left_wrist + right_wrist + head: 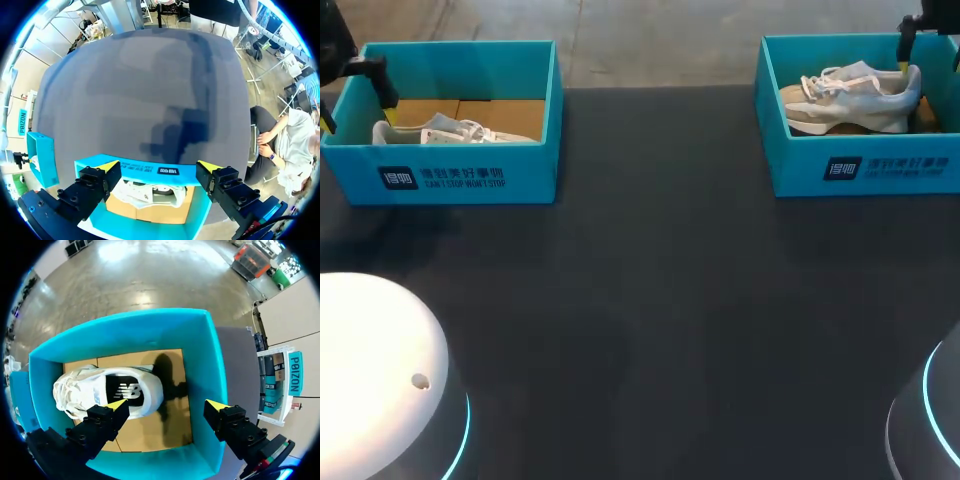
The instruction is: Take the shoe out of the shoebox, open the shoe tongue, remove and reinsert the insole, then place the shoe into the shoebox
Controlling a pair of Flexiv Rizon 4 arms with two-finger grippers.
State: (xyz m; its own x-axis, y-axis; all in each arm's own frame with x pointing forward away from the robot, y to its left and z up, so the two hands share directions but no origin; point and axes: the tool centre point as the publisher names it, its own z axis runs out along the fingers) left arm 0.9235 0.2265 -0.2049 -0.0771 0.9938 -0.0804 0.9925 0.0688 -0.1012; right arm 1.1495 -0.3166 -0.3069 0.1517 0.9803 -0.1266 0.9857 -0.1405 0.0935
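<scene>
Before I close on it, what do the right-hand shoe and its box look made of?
Shoe: probably textile or synthetic upper, matte white, with woven laces and a thick foam-like sole; exact fabric unclear. Shoebox: likely cardboard, matte teal walls, bare brown floor with a flap seam.

Left gripper (159, 166) hung over shoebox (131, 166)
Its jaws stood wide apart above the white shoe (150, 192) lying inside

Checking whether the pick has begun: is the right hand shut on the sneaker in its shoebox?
No, the right hand is wide open above the shoebox, only one finger over the white sneaker.
</scene>
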